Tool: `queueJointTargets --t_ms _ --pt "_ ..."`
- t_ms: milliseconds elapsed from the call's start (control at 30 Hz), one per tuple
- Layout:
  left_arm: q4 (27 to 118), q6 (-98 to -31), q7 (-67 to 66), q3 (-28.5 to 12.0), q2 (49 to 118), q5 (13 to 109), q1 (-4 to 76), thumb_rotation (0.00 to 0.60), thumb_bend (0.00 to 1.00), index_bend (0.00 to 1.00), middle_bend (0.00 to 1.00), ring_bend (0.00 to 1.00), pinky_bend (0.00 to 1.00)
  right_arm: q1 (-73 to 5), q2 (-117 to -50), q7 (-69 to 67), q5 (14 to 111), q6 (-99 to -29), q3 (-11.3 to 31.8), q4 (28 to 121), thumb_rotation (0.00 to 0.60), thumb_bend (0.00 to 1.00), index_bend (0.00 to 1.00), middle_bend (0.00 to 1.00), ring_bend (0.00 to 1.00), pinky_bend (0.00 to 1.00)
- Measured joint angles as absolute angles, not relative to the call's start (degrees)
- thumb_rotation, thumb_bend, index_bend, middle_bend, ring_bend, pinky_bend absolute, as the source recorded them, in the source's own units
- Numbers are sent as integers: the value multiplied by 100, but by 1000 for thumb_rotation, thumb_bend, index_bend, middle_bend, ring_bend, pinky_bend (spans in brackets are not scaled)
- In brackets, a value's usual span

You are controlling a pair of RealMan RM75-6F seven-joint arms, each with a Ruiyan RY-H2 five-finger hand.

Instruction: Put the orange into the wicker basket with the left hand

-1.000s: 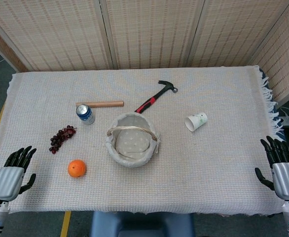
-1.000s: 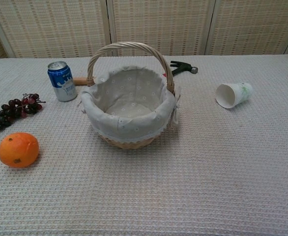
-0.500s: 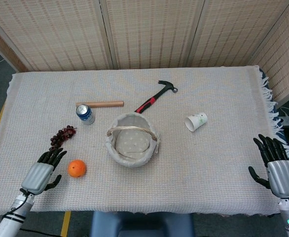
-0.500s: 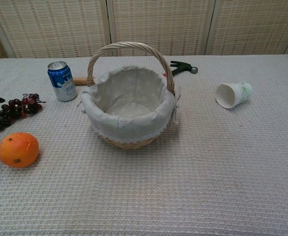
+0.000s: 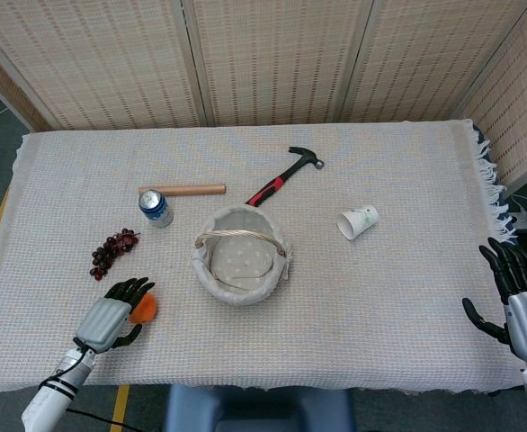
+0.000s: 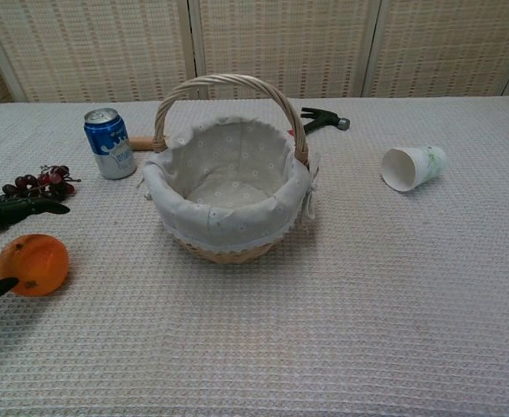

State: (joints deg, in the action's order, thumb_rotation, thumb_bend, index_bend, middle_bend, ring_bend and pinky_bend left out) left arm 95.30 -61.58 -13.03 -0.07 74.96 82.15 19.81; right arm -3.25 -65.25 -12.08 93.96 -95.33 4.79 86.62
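Note:
The orange (image 5: 144,310) (image 6: 33,264) lies on the cloth at the front left, partly covered by my left hand (image 5: 111,321) in the head view. That hand reaches around it from the left, fingers spread above it and thumb below, as the fingertips (image 6: 37,208) show in the chest view; whether they touch the fruit is unclear. The wicker basket (image 5: 240,255) (image 6: 227,178), lined with pale cloth and with its handle upright, stands in the middle, right of the orange. My right hand (image 5: 524,310) hangs open off the table's right edge, holding nothing.
Dark grapes (image 5: 112,251) lie just beyond the orange. A blue can (image 5: 156,208) and a wooden stick (image 5: 183,190) sit behind them. A hammer (image 5: 286,175) lies behind the basket, and a tipped paper cup (image 5: 358,221) to its right.
My left hand has moved right across the cloth, from the table's left edge to the orange, and now covers part of it. The right hand has risen slightly.

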Motion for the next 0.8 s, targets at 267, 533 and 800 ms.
queueJointTargets --t_ms 267,533,800 --pt "9425 -6131 -1257 55 7565 8209 2032 600 433 0 0 0 112 -335 -6567 -1101 9420 -9506 446 8648 600 223 2 0 0 37" --pt "8944 -5948 -1128 33 7966 8026 2144 600 431 0 0 0 111 -350 -6584 -1085 9392 -9491 457 8642 600 222 6 0 0 37" --pt "8498 -6126 -1101 -6 8362 7967 2119 600 441 104 147 323 388 -353 -6587 -1082 9387 -9493 455 8641 600 223 8 0 0 37"
